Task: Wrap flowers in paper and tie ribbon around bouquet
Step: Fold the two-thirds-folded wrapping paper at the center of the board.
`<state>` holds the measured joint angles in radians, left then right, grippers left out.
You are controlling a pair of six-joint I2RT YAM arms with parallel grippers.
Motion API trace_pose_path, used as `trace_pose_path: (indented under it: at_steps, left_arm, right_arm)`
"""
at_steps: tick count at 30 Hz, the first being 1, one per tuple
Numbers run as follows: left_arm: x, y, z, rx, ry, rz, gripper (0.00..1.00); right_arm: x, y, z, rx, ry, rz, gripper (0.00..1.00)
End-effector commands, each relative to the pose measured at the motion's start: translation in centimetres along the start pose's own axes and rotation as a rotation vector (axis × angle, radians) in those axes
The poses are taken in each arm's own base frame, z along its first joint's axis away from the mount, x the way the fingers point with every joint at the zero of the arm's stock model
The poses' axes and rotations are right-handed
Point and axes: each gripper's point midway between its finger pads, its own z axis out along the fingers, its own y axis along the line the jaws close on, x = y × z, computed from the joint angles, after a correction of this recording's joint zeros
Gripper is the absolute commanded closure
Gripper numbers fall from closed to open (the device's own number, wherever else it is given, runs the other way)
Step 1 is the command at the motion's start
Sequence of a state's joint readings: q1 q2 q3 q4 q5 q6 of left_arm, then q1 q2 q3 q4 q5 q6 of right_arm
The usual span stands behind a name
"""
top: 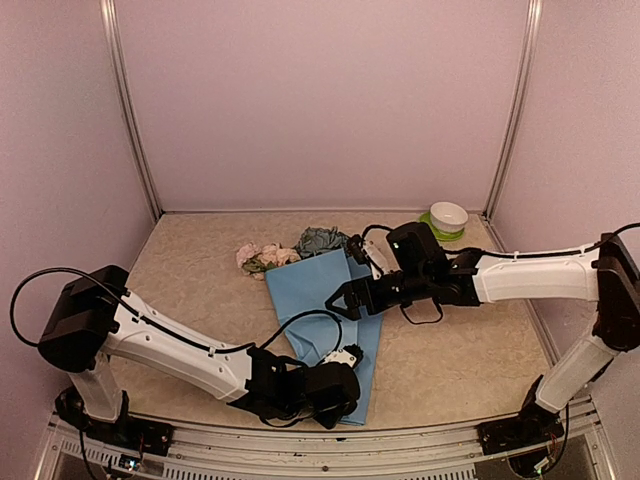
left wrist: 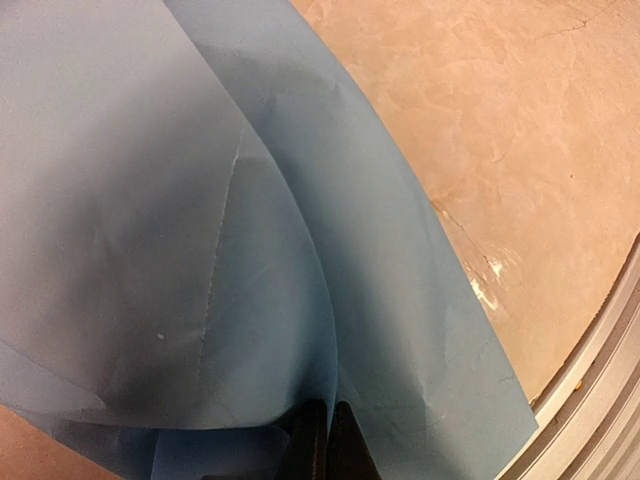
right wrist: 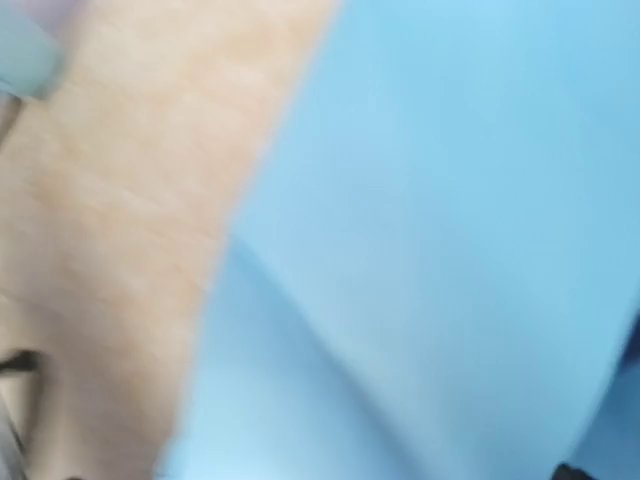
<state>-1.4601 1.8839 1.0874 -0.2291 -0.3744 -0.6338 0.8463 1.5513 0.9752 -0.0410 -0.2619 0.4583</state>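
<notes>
The light blue paper (top: 312, 283) lies folded over in the middle of the table, running toward the near edge. Pale pink flowers (top: 266, 256) and blue-grey blooms (top: 321, 240) stick out at its far end. My left gripper (top: 348, 360) is low at the paper's near end. In the left wrist view it (left wrist: 327, 410) is shut on a raised fold of the paper (left wrist: 200, 250). My right gripper (top: 343, 298) hovers over the paper's right side with its fingers spread and nothing between them. The blurred right wrist view shows mostly paper (right wrist: 450, 200). The ribbon is out of view.
A white bowl (top: 448, 215) on a green saucer stands at the back right corner. Pale walls enclose the beige table (top: 470, 350) on three sides. A metal rail (left wrist: 600, 390) runs along the near edge, close to the paper's corner.
</notes>
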Motion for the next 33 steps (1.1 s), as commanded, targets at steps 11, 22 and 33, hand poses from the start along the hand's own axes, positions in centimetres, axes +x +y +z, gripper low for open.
trace_pose_path:
  at_steps: [11, 22, 33]
  left_arm:
    - [0.6, -1.0, -0.1, 0.032, 0.027, 0.034, 1.00]
    - [-2.6, -3.2, -3.2, 0.111, -0.058, 0.089, 0.74]
    - [-7.5, -6.9, -12.3, 0.441, -0.260, 0.133, 0.61]
  right_arm:
    - [3.8, 0.2, 3.1, -0.226, 0.160, 0.061, 0.34]
    - [2.8, -4.5, 3.4, -0.122, 0.096, 0.134, 1.00]
    - [2.6, -5.4, 4.4, -0.104, 0.095, 0.123, 1.00]
